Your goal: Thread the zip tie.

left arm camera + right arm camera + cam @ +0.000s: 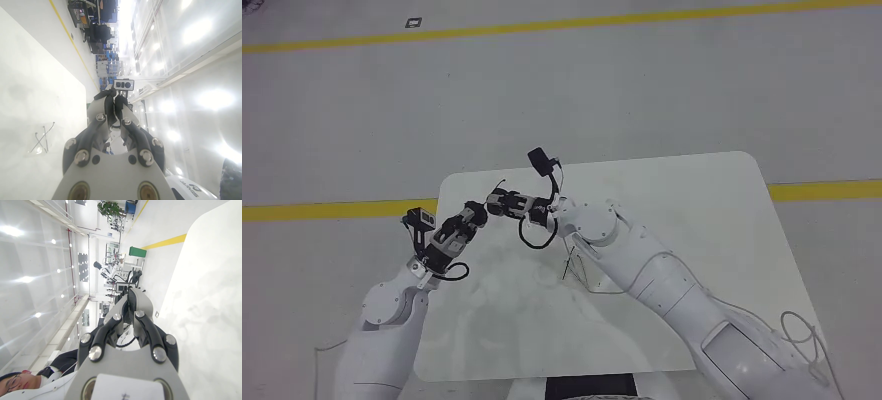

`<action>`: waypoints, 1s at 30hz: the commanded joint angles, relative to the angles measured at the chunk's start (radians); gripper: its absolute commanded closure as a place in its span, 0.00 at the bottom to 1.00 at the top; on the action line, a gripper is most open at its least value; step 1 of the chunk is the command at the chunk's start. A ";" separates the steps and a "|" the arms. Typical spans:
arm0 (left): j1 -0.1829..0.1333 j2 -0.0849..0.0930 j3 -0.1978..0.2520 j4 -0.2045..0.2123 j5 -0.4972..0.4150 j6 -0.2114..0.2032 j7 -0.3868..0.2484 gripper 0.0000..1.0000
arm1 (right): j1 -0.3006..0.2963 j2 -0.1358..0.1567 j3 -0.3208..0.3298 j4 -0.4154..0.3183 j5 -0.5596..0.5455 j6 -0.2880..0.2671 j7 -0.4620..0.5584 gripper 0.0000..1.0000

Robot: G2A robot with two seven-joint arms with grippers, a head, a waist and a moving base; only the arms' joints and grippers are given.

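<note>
Both grippers meet tip to tip in the air above the white table [692,230], near its far left part. My right gripper [512,206] [130,291] is shut on the zip tie [129,303], a thin black strand pinched between its black pads and sticking out past the fingertips. Facing it, my left gripper [485,209] [114,93] has its padded fingertips pressed together on the tie's other end. A short arc of the zip tie [500,186] curls up above where the two grippers meet.
Spare black zip ties [570,262] [42,136] lie crossed in a clear plastic tray [587,272] on the table, just nearer than the right forearm. The table's rounded edges lie close on the far and left sides; bare tabletop stretches to the right.
</note>
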 commanded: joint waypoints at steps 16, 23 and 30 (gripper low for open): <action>0.005 0.005 -0.008 0.006 -0.002 -0.007 -0.018 1.00 | -0.013 0.001 0.033 0.005 -0.003 -0.007 0.013 0.00; 0.014 0.011 -0.035 0.002 -0.044 0.012 -0.081 1.00 | -0.033 0.018 0.105 0.030 0.077 -0.071 0.095 0.00; 0.029 0.029 -0.103 0.001 -0.099 0.083 -0.238 1.00 | -0.008 0.030 0.156 0.132 0.228 -0.102 0.350 0.00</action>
